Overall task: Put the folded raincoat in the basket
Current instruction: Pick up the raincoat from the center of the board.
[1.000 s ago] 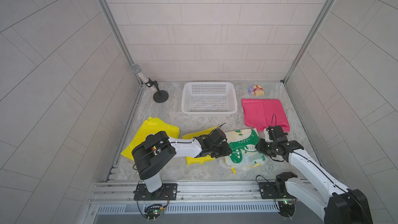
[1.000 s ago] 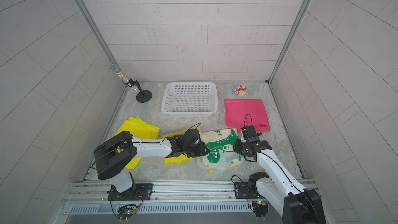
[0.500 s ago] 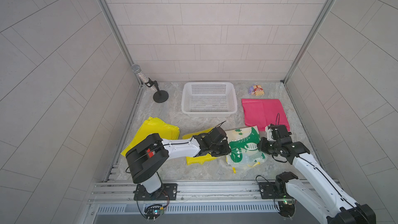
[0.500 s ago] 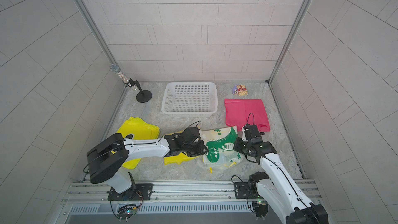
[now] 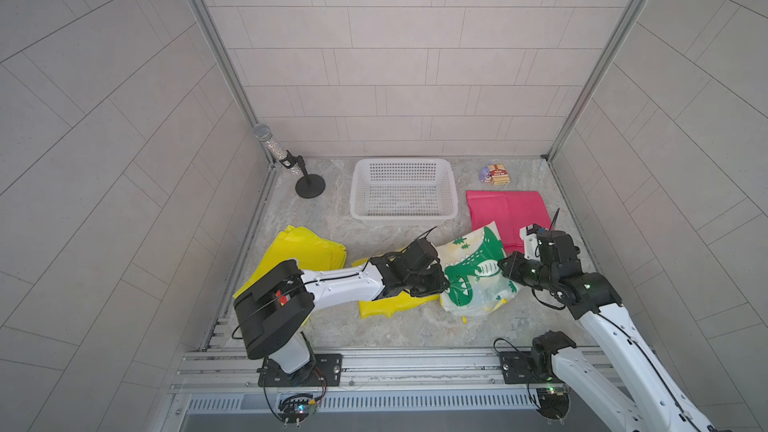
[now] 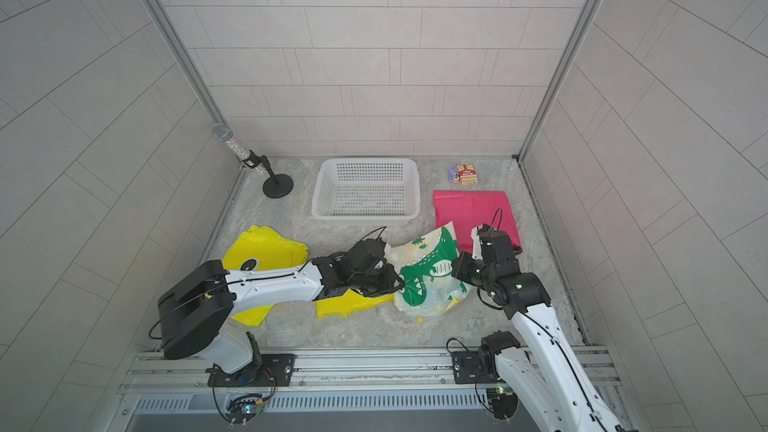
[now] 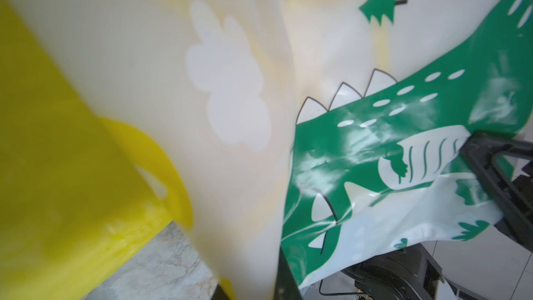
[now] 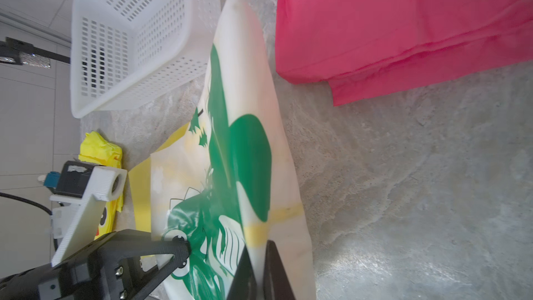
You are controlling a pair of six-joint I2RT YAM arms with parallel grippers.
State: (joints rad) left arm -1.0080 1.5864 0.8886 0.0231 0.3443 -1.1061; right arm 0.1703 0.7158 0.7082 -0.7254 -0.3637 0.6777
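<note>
The folded raincoat [image 5: 478,274], cream with a green dinosaur print, hangs pinched between both arms just above the marble surface [image 5: 415,326]. The left gripper [image 5: 440,282] has its fingers clamped on the raincoat's edge nearest the yellow raincoat [image 5: 386,305]. The right gripper [image 5: 505,270] has its fingers closed tight on the opposite edge, as the right wrist view shows [image 8: 259,272]. The white basket [image 5: 403,218] sits beyond both sets of fingers, apart from the raincoat. A pink raincoat [image 5: 507,211] lies beyond the right fingers.
</note>
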